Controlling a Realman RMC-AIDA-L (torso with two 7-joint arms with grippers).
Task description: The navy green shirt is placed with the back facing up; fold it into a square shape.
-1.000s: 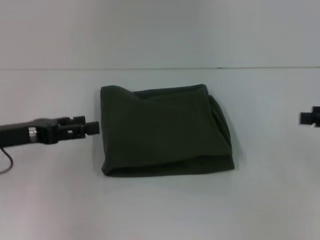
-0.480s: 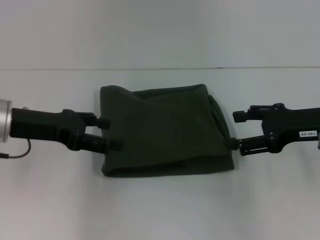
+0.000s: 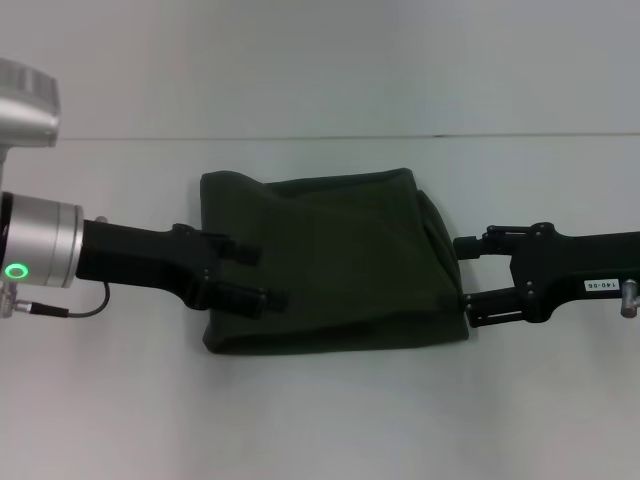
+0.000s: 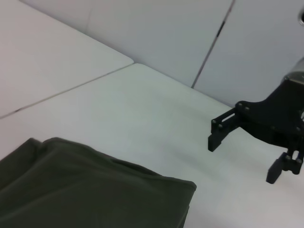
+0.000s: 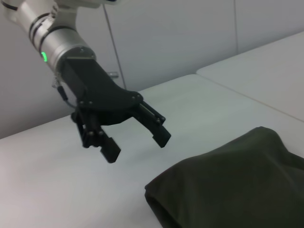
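Observation:
The navy green shirt (image 3: 330, 260) lies folded into a rough square on the white table (image 3: 330, 420), plain side up. My left gripper (image 3: 262, 277) is open and empty, its fingers reaching over the shirt's left edge. My right gripper (image 3: 470, 282) is open and empty, right beside the shirt's right edge. The right wrist view shows the left gripper (image 5: 137, 147) open above the table next to a corner of the shirt (image 5: 228, 185). The left wrist view shows the right gripper (image 4: 242, 160) open beyond the shirt's corner (image 4: 85, 190).
The white table spreads bare around the shirt on all sides. A seam (image 3: 320, 137) runs across the table behind the shirt. A thin cable (image 3: 70, 310) hangs under my left wrist.
Both arms have moved inward toward the shirt. The left gripper went from beside the left edge to over it. The right gripper came in from the far right to the right edge.

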